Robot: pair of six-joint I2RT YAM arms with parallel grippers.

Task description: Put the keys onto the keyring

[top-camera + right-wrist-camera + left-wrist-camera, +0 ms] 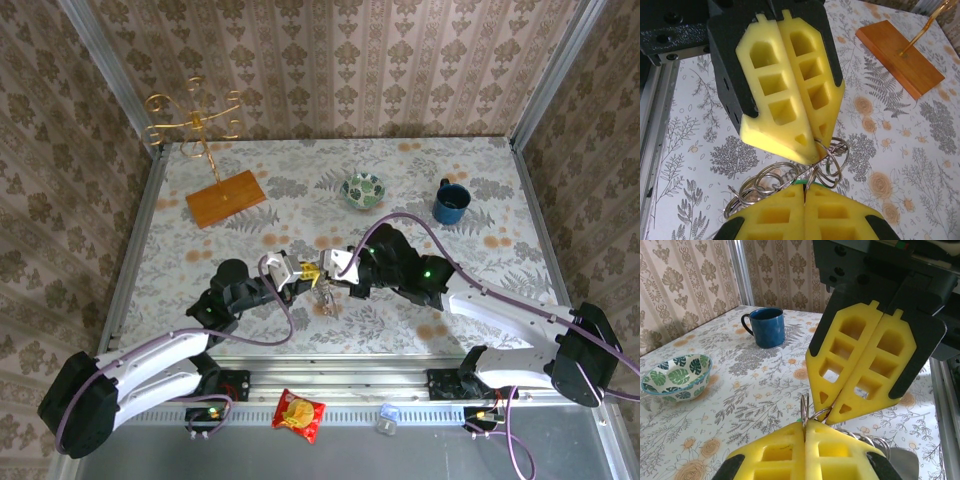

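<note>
Both arms meet nose to nose above the bench: the left fingers are pressed together, nipping one side of the keyring, a tangle of thin steel loops. The right fingers are clamped on the other side, where a green sliver, likely the green key, peeks out. That wire looks light, springy and slick, so I'd pinch a coil flat rather than the loose loops.

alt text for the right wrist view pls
Two yellow-padded robot hands meet tip to tip, the left hand above and the right hand below, both shut on a tangle of silver rings over a floral tablecloth. A wooden base sits top right.
</note>
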